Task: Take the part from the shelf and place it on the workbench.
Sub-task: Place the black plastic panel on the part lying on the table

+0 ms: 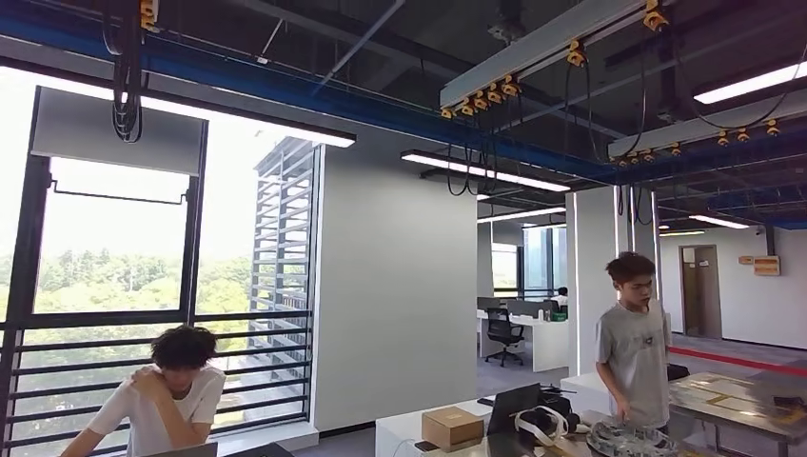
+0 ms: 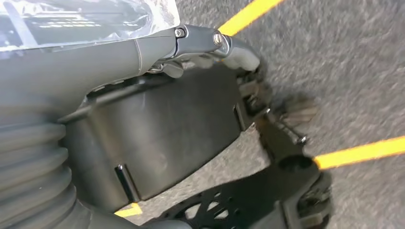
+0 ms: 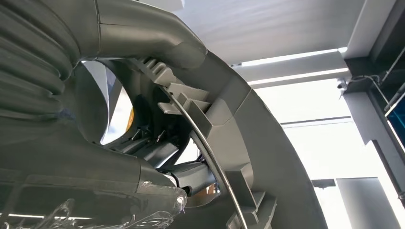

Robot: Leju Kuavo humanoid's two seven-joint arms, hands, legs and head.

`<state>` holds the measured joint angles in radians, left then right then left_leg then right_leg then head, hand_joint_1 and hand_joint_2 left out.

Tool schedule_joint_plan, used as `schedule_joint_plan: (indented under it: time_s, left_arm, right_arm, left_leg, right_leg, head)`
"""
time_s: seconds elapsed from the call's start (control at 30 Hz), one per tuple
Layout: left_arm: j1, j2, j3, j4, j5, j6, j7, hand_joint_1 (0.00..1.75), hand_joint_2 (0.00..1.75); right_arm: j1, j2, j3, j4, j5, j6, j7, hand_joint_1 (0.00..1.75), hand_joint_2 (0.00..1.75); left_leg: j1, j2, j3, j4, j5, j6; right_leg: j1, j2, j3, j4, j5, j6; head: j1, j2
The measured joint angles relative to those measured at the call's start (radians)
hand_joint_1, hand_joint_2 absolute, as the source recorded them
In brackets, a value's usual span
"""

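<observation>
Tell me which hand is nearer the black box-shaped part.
Left. The left hand grips the black box-shaped part, thumb over its edge; the right hand holds a grey curved part instead.

the left hand (image 2: 157, 57), grey with a dark ribbed cover, lies against a black part (image 2: 157, 138) above a dark grey speckled floor (image 2: 353, 62) crossed by yellow-orange lines (image 2: 358, 151). the right hand (image 3: 119, 33) is grey against a curved grey part (image 3: 267, 143) edged with a silver strip. overhead run blue beams (image 1: 285, 90) with yellow clips (image 1: 495, 93); a tan cardboard box (image 1: 452, 427) sits on a white desk (image 1: 404, 426), and two people wear a white shirt (image 1: 157, 405) and a grey shirt (image 1: 636, 362).
</observation>
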<state>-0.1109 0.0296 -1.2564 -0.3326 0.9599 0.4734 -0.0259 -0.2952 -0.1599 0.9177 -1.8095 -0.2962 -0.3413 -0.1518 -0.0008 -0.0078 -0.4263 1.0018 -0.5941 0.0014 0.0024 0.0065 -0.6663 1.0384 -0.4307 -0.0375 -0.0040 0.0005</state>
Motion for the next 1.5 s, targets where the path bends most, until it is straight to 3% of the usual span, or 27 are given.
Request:
schedule_joint_plan:
  time_s: [0.07,0.17,0.23,0.27,0.33,0.4,0.47,0.57,0.63,0.7,0.73,0.77,0.83,0.87,0.9,0.97,1.07,1.13,1.2,1.23,1.27,1.3,1.37,1.43,1.5]
  left_arm:
    - [-0.001,0.001,0.0,0.0,0.0,0.001,0.0,0.0,1.75]
    - [-0.002,0.001,0.0,0.0,0.0,0.001,-0.002,0.0,1.75]
    - [-0.003,0.001,0.0,0.0,-0.001,0.001,-0.003,0.0,1.75]
    - [-0.003,0.001,0.0,0.0,-0.001,0.001,-0.004,0.0,1.75]
    - [-0.003,0.001,0.0,0.0,-0.001,0.001,-0.003,0.0,1.75]
    - [-0.001,0.001,0.0,0.0,0.0,0.001,-0.003,0.0,1.75]
    - [-0.002,0.001,0.0,0.0,0.0,0.001,-0.004,0.0,1.75]
    - [-0.004,0.0,0.0,0.0,0.0,0.001,-0.003,0.0,1.75]
    - [-0.003,-0.001,0.0,0.0,0.0,0.001,-0.002,0.0,1.75]
    - [-0.002,-0.001,0.0,0.0,0.0,0.001,-0.002,0.0,1.75]
    - [-0.001,-0.001,0.0,0.0,0.0,0.001,-0.002,0.0,1.75]
    - [-0.001,-0.001,0.0,0.0,0.0,0.001,-0.002,0.0,1.75]
    - [0.0,-0.001,0.0,0.0,0.0,0.001,-0.002,0.0,1.75]
    - [0.0,-0.001,0.0,0.0,0.0,0.001,-0.002,0.0,1.75]
    - [0.0,-0.001,0.0,0.0,0.0,0.001,-0.002,0.0,1.75]
    - [0.001,-0.001,-0.001,0.0,0.0,0.0,-0.001,0.0,1.75]
    - [0.0,0.001,-0.001,0.001,0.002,0.001,0.0,0.0,1.75]
    - [-0.001,0.001,-0.001,0.001,0.004,0.001,0.0,0.0,1.75]
    - [-0.004,0.001,-0.001,0.001,0.004,0.002,-0.003,0.0,1.75]
    - [-0.006,0.0,0.0,0.0,0.004,0.002,-0.004,0.0,1.75]
    - [-0.008,0.0,0.0,0.0,0.004,0.002,-0.005,0.0,1.75]
    - [-0.009,0.0,0.0,0.0,0.005,0.002,-0.005,0.0,1.75]
    - [-0.007,0.0,0.0,0.001,0.007,0.002,-0.004,0.0,1.75]
    - [-0.005,0.001,0.0,0.001,0.008,0.002,-0.003,0.0,1.75]
    - [-0.005,0.0,0.0,0.001,0.009,0.002,-0.004,0.0,1.75]
  right_arm:
    - [0.0,0.002,0.0,0.0,-0.001,0.0,0.0,1.75,1.75]
    - [0.001,0.003,0.0,0.0,-0.001,0.0,-0.001,1.75,1.75]
    - [0.004,0.003,0.0,0.0,-0.001,0.0,-0.001,1.75,1.75]
    - [0.005,0.003,0.0,0.0,-0.001,0.0,-0.001,1.75,1.75]
    - [0.007,0.004,0.0,0.0,-0.002,0.0,-0.001,1.75,1.75]
    - [0.007,0.004,0.0,0.001,-0.002,0.0,-0.001,1.75,1.75]
    - [0.007,0.004,0.0,0.002,-0.003,0.0,-0.002,1.75,1.75]
    - [0.008,0.005,-0.001,0.002,-0.004,0.0,-0.002,1.75,1.75]
    - [0.007,0.005,-0.001,0.002,-0.004,0.0,-0.002,1.75,1.75]
    - [0.01,0.004,-0.002,0.002,-0.004,0.0,-0.003,1.75,1.75]
    - [0.013,0.004,-0.001,0.002,-0.004,0.0,-0.003,1.75,1.75]
    - [0.015,0.004,-0.001,0.002,-0.004,0.0,-0.003,1.75,1.75]
    - [0.018,0.003,-0.002,0.002,-0.004,0.0,-0.002,1.75,1.75]
    - [0.018,0.003,-0.002,0.003,-0.004,0.0,-0.003,1.75,1.75]
    - [0.017,0.003,-0.002,0.004,-0.004,0.0,-0.003,1.75,1.75]
    - [0.018,0.003,-0.002,0.005,-0.004,0.0,-0.003,1.75,1.75]
    - [0.019,0.004,-0.003,0.005,-0.004,0.0,-0.003,1.75,1.75]
    - [0.017,0.006,-0.003,0.005,-0.004,0.0,-0.003,1.75,1.75]
    - [0.017,0.006,-0.003,0.005,-0.004,0.0,-0.004,1.75,1.75]
    - [0.017,0.005,-0.003,0.005,-0.004,0.0,-0.004,1.75,1.75]
    - [0.018,0.005,-0.003,0.006,-0.004,0.0,-0.003,1.75,1.75]
    - [0.018,0.006,-0.002,0.006,-0.004,0.0,-0.003,1.75,1.75]
    - [0.018,0.006,-0.002,0.006,-0.004,0.0,-0.003,1.75,1.75]
    - [0.018,0.007,-0.003,0.007,-0.004,0.001,-0.003,1.75,1.75]
    - [0.018,0.007,-0.003,0.008,-0.004,0.002,-0.003,1.75,1.75]
  left_leg:
    - [0.001,0.001,-0.005,0.039,-0.008,-0.009]
    - [0.006,0.002,-0.104,0.199,-0.064,-0.024]
    - [0.007,0.002,-0.165,0.254,-0.09,-0.029]
    - [0.008,0.002,-0.174,0.236,-0.071,-0.029]
    - [0.007,0.002,-0.166,0.139,0.029,-0.023]
    - [0.0,0.004,-0.16,0.062,0.088,-0.011]
    - [-0.006,0.006,-0.157,0.04,0.088,0.006]
    - [-0.001,0.005,-0.129,0.022,0.092,0.025]
    - [0.002,0.005,-0.117,0.019,0.086,0.032]
    - [0.001,0.004,-0.111,0.019,0.077,0.036]
    - [0.001,0.003,-0.106,0.019,0.07,0.036]
    - [0.001,0.003,-0.097,0.019,0.063,0.035]
    - [0.001,0.001,-0.075,0.019,0.045,0.03]
    - [0.001,0.002,-0.064,0.018,0.037,0.026]
    - [0.001,0.002,-0.059,0.017,0.03,0.021]
    - [0.0,0.004,-0.054,0.017,0.022,0.008]
    - [-0.002,0.006,-0.051,0.038,0.009,-0.006]
    - [0.001,0.006,-0.092,0.119,-0.025,-0.016]
    - [0.003,0.006,-0.167,0.239,-0.065,-0.024]
    - [0.004,0.006,-0.196,0.275,-0.069,-0.025]
    - [0.004,0.006,-0.209,0.279,-0.051,-0.025]
    - [0.004,0.006,-0.207,0.248,-0.011,-0.023]
    - [0.001,0.006,-0.184,0.145,0.084,-0.012]
    - [-0.007,0.007,-0.171,0.073,0.111,0.002]
    - [-0.013,0.007,-0.166,0.043,0.101,0.013]
  right_leg:
    - [-0.006,0.0,0.024,-0.009,-0.01,-0.009]
    - [-0.008,0.0,0.049,-0.014,-0.03,-0.016]
    - [-0.008,0.0,0.067,-0.014,-0.047,-0.016]
    - [-0.008,0.001,0.081,-0.013,-0.057,-0.015]
    - [-0.008,0.001,0.11,-0.014,-0.078,-0.011]
    - [-0.007,0.001,0.128,-0.013,-0.094,-0.002]
    - [-0.006,0.001,0.139,-0.008,-0.103,0.01]
    - [-0.007,-0.001,0.135,0.026,-0.118,0.025]
    - [-0.009,-0.001,0.083,0.114,-0.156,0.035]
    - [-0.01,-0.001,0.002,0.225,-0.191,0.04]
    - [-0.01,-0.001,-0.028,0.253,-0.188,0.041]
    - [-0.01,-0.001,-0.039,0.246,-0.163,0.04]
    - [-0.009,-0.002,-0.018,0.147,-0.071,0.035]
    - [-0.006,-0.002,-0.005,0.098,-0.04,0.032]
    - [-0.003,-0.003,0.008,0.052,-0.027,0.027]
    - [0.003,-0.004,0.014,0.024,-0.037,0.015]
    - [-0.005,-0.003,0.038,0.006,-0.044,-0.003]
    - [-0.009,-0.003,0.058,-0.004,-0.051,-0.01]
    - [-0.009,-0.003,0.07,-0.006,-0.061,-0.014]
    - [-0.008,-0.003,0.077,-0.006,-0.067,-0.014]
    - [-0.008,-0.002,0.086,-0.006,-0.073,-0.014]
    - [-0.008,-0.001,0.098,-0.006,-0.08,-0.013]
    - [-0.007,0.0,0.121,-0.007,-0.094,-0.009]
    - [-0.008,0.0,0.129,-0.008,-0.103,-0.001]
    - [-0.007,-0.001,0.128,-0.009,-0.109,0.012]
  head:
    - [0.004,0.0]
    - [0.009,0.0]
    - [0.01,0.0]
    - [0.011,0.0]
    - [0.013,0.0]
    - [0.014,0.0]
    - [0.013,0.001]
    - [0.01,0.0]
    - [0.007,0.0]
    - [0.003,0.0]
    - [0.002,0.0]
    - [0.001,0.0]
    - [0.0,0.0]
    - [0.002,0.0]
    - [0.003,0.0]
    - [0.003,0.0]
    - [0.002,0.0]
    - [0.007,0.0]
    - [0.01,0.0]
    - [0.011,0.0]
    - [0.012,0.0]
    - [0.013,0.0]
    - [0.013,0.0]
    - [0.015,0.0]
    - [0.015,0.0]
